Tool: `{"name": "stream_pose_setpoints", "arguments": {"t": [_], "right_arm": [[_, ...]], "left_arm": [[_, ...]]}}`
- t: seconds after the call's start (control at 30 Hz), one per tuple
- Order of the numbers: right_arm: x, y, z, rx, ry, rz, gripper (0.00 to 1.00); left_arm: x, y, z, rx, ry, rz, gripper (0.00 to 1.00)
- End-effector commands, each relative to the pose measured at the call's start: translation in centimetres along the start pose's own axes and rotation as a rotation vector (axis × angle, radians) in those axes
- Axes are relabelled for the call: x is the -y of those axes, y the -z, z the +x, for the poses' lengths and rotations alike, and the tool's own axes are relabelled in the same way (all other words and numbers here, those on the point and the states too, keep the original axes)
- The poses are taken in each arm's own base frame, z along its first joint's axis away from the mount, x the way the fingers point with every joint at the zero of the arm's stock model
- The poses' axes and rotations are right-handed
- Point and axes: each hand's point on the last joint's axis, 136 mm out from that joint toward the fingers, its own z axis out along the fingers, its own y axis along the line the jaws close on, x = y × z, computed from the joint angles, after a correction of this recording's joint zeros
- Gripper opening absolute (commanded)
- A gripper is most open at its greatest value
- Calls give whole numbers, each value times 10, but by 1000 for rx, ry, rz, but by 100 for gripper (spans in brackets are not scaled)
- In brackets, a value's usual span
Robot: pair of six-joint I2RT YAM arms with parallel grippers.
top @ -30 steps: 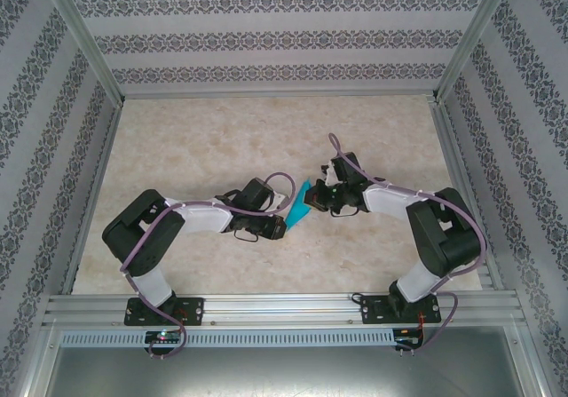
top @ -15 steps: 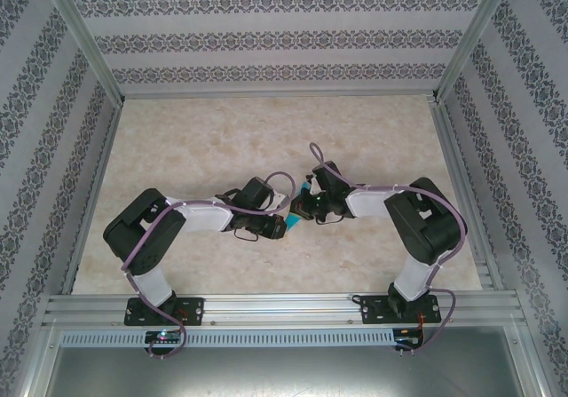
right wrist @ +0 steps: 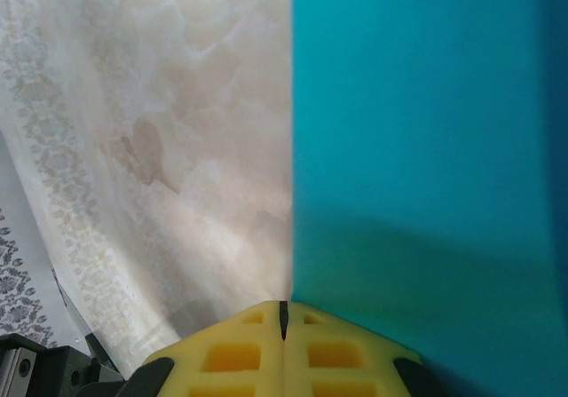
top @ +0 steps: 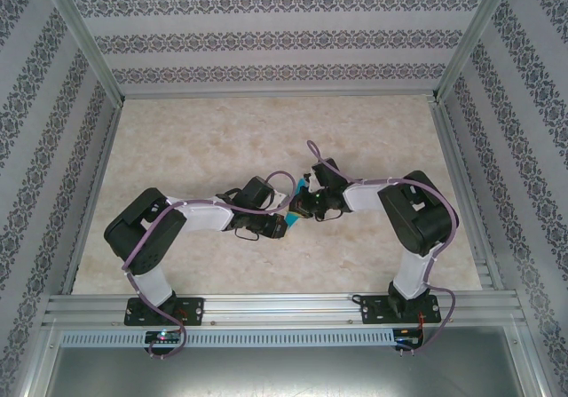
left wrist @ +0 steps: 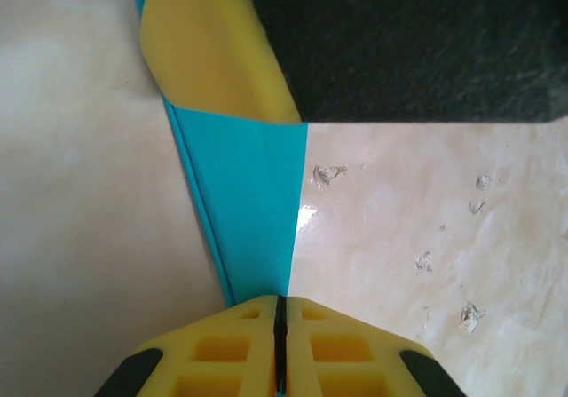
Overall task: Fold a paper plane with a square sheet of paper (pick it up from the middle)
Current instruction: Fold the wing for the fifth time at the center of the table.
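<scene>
Left fingers [left wrist: 271, 306]: pressed together at the bottom centre of the left wrist view, with the narrow end of the turquoise paper [left wrist: 244, 202] pinched in the seam between them.
Right fingers [right wrist: 275, 313]: closed at the bottom centre of the right wrist view, with the edge of the paper pressed down under their tips.
Turquoise paper: held down on the desk [top: 222, 139] by the two sets of fingers at the centre of the top view [top: 299, 203]. It is seen as a folded, layered strip running up and to the left in the left wrist view, and as a broad flat sheet [right wrist: 426, 148] over the right half of the right wrist view.
Arms: bent inward from both sides, so that the wrists are brought nearly tip to tip.
Desk: pale marbled surface seen beneath the paper [right wrist: 177, 148].
</scene>
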Motion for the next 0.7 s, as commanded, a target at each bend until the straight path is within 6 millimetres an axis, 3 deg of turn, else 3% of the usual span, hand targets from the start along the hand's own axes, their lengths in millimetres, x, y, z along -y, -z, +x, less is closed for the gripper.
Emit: {"name": "stream_pose_setpoints", "arguments": {"t": [0.0,0.17,0.4,0.67], "right_arm": [[43,-6,-9,37,-39,132,0],[45,-9,-1,-10,-41,124,0],[41,-9,2,-26,-40,111,0],[38,-8,3,-30,-45,98,0]], "left_arm": [[-10,7,19,-80,70,-37,12],[10,24,-18,32,77,43,12],[8,25,-53,117,104,81,11],[0,2,-57,97,127,103,10]]}}
